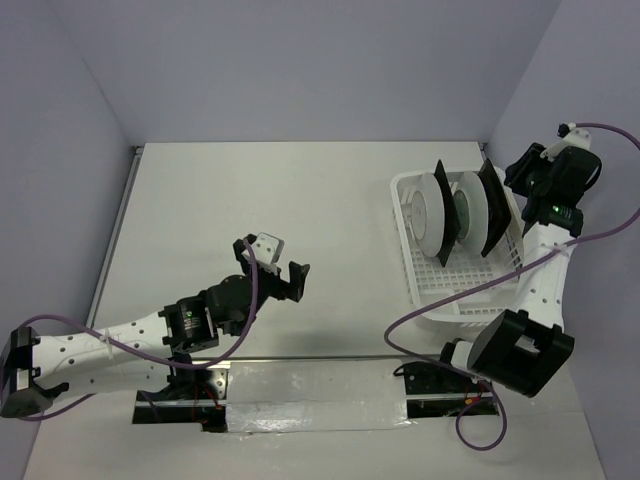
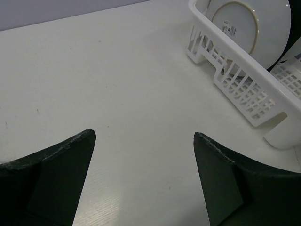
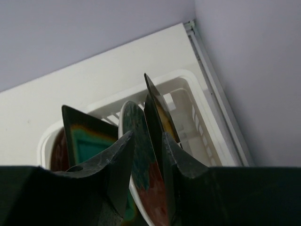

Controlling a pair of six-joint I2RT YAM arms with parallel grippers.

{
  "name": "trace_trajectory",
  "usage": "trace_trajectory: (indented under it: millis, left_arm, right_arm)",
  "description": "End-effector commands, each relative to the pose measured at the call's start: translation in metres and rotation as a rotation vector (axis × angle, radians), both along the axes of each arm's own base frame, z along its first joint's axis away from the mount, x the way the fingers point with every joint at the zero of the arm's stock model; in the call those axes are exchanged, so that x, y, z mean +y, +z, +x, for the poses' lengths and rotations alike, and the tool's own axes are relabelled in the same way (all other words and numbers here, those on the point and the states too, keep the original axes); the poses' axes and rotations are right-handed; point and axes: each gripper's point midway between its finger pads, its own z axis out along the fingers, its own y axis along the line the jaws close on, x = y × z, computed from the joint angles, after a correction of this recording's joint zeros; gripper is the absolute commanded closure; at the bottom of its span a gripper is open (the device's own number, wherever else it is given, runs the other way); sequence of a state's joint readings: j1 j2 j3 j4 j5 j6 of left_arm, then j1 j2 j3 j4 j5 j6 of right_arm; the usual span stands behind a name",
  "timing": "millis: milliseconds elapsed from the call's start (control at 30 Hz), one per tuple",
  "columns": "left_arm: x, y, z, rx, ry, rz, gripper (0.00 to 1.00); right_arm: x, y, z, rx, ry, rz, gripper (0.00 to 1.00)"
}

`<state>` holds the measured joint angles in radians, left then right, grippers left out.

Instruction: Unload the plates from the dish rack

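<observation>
The white dish rack stands at the table's right with plates upright in it. From left to right these are a round plate showing its pale back, a teal square plate, a second round floral plate and the amber square plate. My right gripper is still short of the amber plate, above and to the right of it. In the right wrist view its partly closed jaws are not yet around any plate, with the floral plate showing in the gap. My left gripper hangs open over bare table, holding nothing.
The right wall and the back wall stand close behind the rack. A purple cable drapes across the rack's near corner. The left wrist view shows the rack's lattice side off to the right of the open fingers.
</observation>
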<state>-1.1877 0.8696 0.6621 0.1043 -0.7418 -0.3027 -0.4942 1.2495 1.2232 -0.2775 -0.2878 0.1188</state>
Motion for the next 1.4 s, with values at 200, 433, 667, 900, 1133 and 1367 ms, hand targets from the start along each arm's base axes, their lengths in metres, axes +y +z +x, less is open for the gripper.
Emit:
trace_trajectory:
  millis: [200,433,667,900,1133,1367]
  left_arm:
    - [0.004,0.011,0.005,-0.003,0.050,-0.045,0.03]
    - [0.001,0.011,0.005,-0.007,0.040,-0.044,0.03]
    - [0.000,0.008,0.008,-0.001,0.055,-0.012,0.03]
    - [0.003,0.014,0.005,-0.010,0.044,-0.041,0.03]
    - [0.007,0.016,0.006,-0.018,0.058,-0.043,0.03]
    - [0.005,0.013,0.007,-0.012,0.064,-0.020,0.03]
  right_arm:
    - [0.003,0.015,0.014,0.056,0.223,-0.142,0.58]
    - [-0.004,-0.022,0.021,0.117,0.255,-0.133,0.54]
    - [-0.010,-0.055,0.027,0.187,0.309,-0.107,0.50]
    - [-0.014,-0.072,0.032,0.229,0.354,-0.093,0.49]
    - [0.005,-0.087,0.043,0.215,0.520,0.020,0.52]
    - [-0.001,-0.081,0.041,0.194,0.509,0.005,0.66]
